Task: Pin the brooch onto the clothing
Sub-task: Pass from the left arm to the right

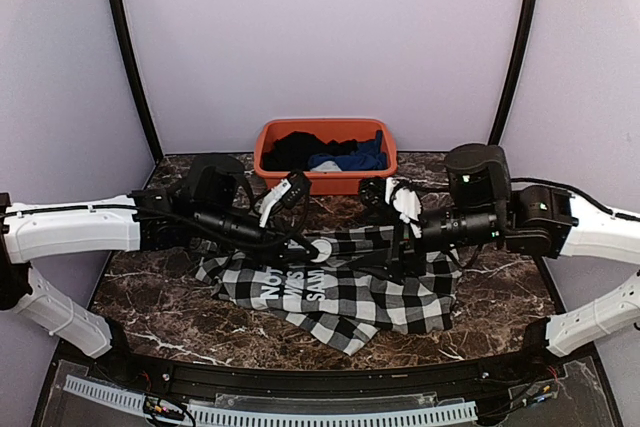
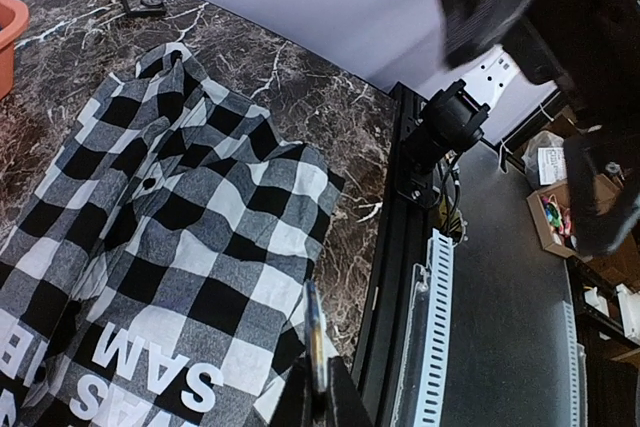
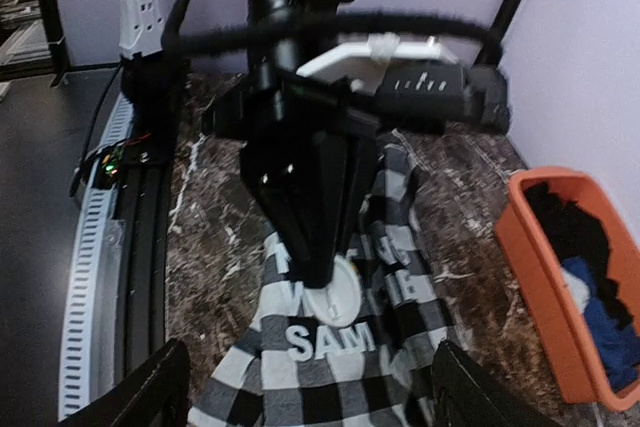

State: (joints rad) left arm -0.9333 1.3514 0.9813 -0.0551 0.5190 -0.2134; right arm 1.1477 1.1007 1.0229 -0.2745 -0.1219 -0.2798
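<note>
checked shirt (image 1: 350,297) is lying spread on the marble table (image 1: 500,297), centre, just near of the orange basket (image 1: 325,182), with its white block letters facing up. left gripper (image 3: 318,269) is pointing down over the lettered panel, jaws clamping a round white brooch (image 3: 335,297) by its edge. i'm seeing the brooch right at the letters, but i can't tell whether it is touching the cloth. right gripper (image 3: 310,347) is hovering just right of it, fingers spread wide with nothing between them. the orange basket at the far edge is holding a black garment (image 1: 295,150) and a blue garment (image 1: 362,157).
</note>
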